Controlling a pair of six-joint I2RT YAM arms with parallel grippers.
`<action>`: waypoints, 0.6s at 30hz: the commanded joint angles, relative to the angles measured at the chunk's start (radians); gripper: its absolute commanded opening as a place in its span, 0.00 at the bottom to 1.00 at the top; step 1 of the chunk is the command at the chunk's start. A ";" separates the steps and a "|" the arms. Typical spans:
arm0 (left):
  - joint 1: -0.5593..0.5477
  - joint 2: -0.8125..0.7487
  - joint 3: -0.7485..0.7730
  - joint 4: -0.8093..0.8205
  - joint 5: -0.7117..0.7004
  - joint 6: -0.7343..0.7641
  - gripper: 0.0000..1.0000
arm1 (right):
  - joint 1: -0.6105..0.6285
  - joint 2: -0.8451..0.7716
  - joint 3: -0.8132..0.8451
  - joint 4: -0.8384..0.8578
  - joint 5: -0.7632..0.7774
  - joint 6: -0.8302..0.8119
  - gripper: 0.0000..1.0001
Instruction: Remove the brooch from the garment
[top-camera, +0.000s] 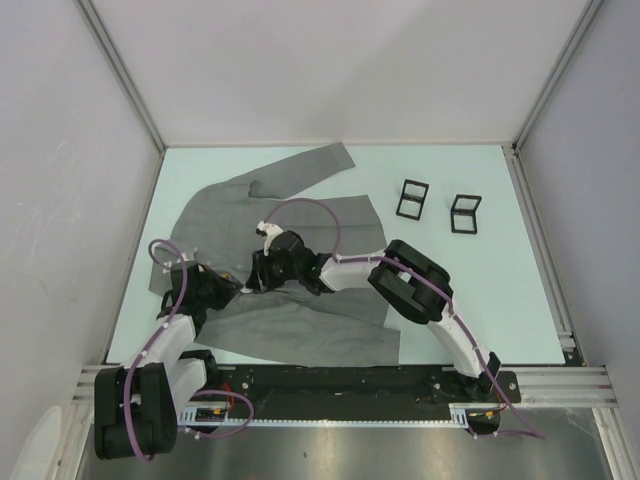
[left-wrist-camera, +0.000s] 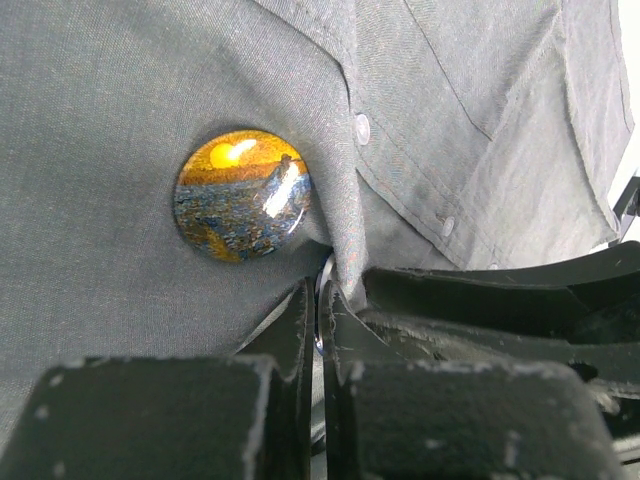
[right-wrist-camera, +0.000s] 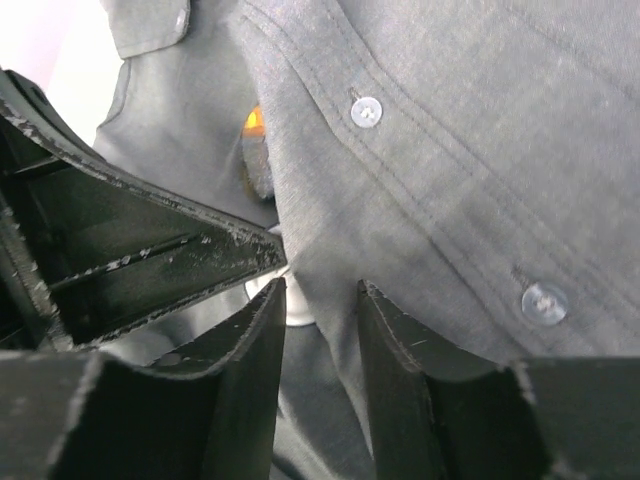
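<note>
The grey garment (top-camera: 300, 215) lies spread on the pale table. The brooch (left-wrist-camera: 243, 195) is a round badge with an orange sunset picture, pinned beside the button placket. Its edge shows in the right wrist view (right-wrist-camera: 256, 150). My left gripper (left-wrist-camera: 320, 292) sits just below the brooch, jaws almost together on a small round whitish disc (left-wrist-camera: 320, 335) that comes out from under the cloth. My right gripper (right-wrist-camera: 320, 292) meets it from the right and is part open around a raised fold of the garment (right-wrist-camera: 330, 250) by the buttons. In the top view both grippers (top-camera: 247, 281) meet mid-garment and hide part of the brooch.
Two small black frame stands (top-camera: 411, 197) (top-camera: 465, 212) sit on the table to the right of the garment. Grey walls close in the left, back and right sides. The left gripper's finger (right-wrist-camera: 150, 250) crosses the right wrist view close to my right fingers.
</note>
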 joint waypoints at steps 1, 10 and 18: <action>-0.004 0.002 -0.010 -0.034 -0.009 0.003 0.00 | -0.005 0.059 0.039 -0.134 0.068 -0.085 0.38; -0.004 -0.001 -0.012 -0.033 -0.003 -0.001 0.00 | -0.015 0.062 0.077 -0.131 0.053 -0.098 0.45; -0.004 -0.010 -0.010 -0.044 -0.002 -0.001 0.00 | -0.005 0.114 0.100 -0.140 0.060 -0.116 0.44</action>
